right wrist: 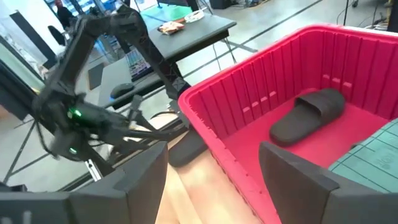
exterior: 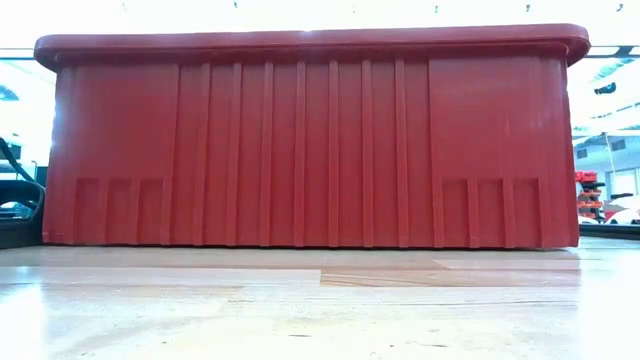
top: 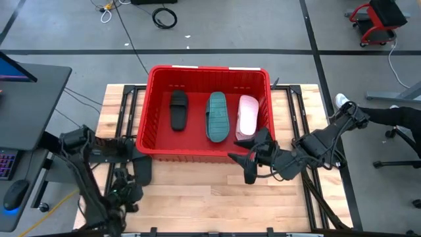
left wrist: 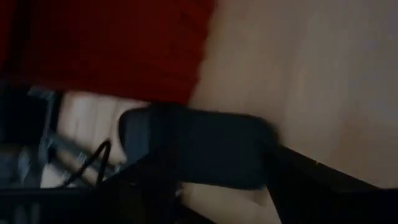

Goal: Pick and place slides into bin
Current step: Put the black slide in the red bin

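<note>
Slides are lying in the bin [top: 152, 79] already: a black slide [top: 178, 109] toward its left side, a teal slide [top: 216, 116] in the middle and a pale pink slide [top: 247, 116] beside the right wall, all three lengthwise on the floor of the crate. One more black slide [top: 141, 168] is sitting out on the bench [top: 210, 204], just beside the bin's front-left corner. My left hand [top: 129, 179] is hanging low over that spot, right at the slide; whether its fingers are touching it I cannot tell, and I cannot tell how far apart they are standing. In the left wrist view the dark slide [left wrist: 193, 146] is filling the middle, with the red wall behind it. My right hand [top: 248, 166] is hovering outside the bin's front wall near the right end, its fingers [right wrist: 305, 180] spread apart and gripping nothing. In the low view the bin's red slotted wall [exterior: 310, 150] is standing across nearly the whole width.
</note>
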